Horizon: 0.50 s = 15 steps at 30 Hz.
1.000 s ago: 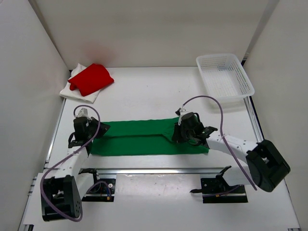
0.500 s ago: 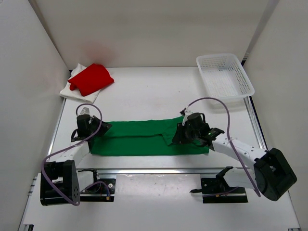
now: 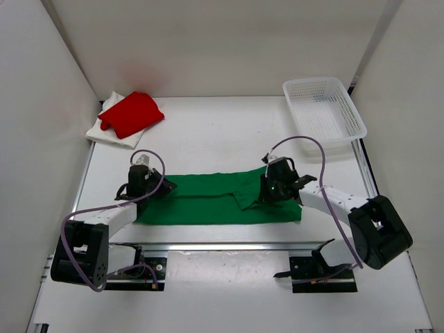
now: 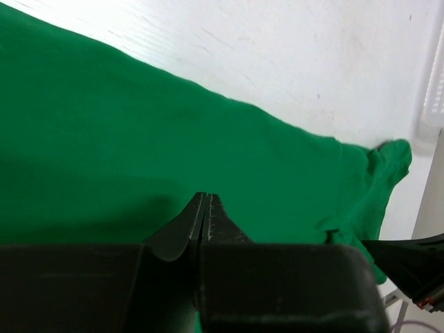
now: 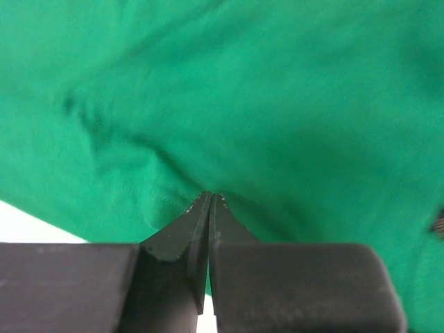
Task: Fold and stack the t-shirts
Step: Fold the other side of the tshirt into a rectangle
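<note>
Green shirt (image 3: 208, 198) lies as a flat band on the worktop (image 3: 222, 139). Left end effector (image 4: 205, 202) is at its left end, fingers together with tips against the cloth; can't tell if any is caught. Right end effector (image 5: 209, 200) is at its right end, clamped on a pucker of green shirt. Red shirt (image 3: 132, 113) sits on white shirt (image 3: 104, 132), behind-left of the green shirt. Basket (image 3: 316, 82) is behind-right.

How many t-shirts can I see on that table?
3. The green t-shirt lies spread flat in the near middle; the red t-shirt sits on the white t-shirt in the far left corner.
</note>
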Available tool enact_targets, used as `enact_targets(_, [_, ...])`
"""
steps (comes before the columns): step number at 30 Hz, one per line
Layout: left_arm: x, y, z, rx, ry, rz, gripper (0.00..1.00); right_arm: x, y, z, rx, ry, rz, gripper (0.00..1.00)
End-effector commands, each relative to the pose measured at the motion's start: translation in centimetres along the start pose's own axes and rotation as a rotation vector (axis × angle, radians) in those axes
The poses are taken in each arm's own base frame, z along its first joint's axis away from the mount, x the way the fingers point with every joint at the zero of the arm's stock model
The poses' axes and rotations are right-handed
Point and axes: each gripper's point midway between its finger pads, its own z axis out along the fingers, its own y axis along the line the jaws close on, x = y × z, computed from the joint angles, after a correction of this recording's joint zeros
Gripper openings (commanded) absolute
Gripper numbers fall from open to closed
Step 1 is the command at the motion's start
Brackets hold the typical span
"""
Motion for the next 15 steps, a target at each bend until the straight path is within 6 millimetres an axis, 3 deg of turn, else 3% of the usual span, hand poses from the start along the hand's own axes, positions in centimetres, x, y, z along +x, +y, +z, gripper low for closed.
enact_targets(1, [-0.8,-2.1,0.4,0.048,-0.024,0.062,0.09,2.5,1.0,-1.0,-0.003,0.050,-0.072,0.00])
enact_targets(3, [-0.4,-3.1,0.6,0.076,-0.006,0.065,0.08,4.6,1.2,-1.3,0.005,0.107,-0.085,0.00])
enact_targets(7, [0.6,-5.0,1.0,0.119,0.028,0.090,0.08,4.3,2.0,-2.0,0.010,0.105,-0.125,0.01])
enact_targets(10, [3.8,-7.7,0.9,0.163,0.099,0.195,0.09,2.1,1.2,-2.7,0.033,0.048,-0.105,0.04])
enact_targets(11, [3.6,-8.5,1.1,0.169,0.092,0.216,0.09,0.7,1.2,-3.1,0.025,0.010,-0.086,0.05])
enact_targets(13, [5.7,-10.1,0.9,0.203,0.137,0.282,0.09,-1.5,0.7,-3.1,0.015,-0.061,-0.041,0.05])
enact_targets(15, [5.6,-10.6,1.2,0.198,0.129,0.306,0.08,-3.8,0.1,-3.2,-0.026,-0.134,0.017,0.04])
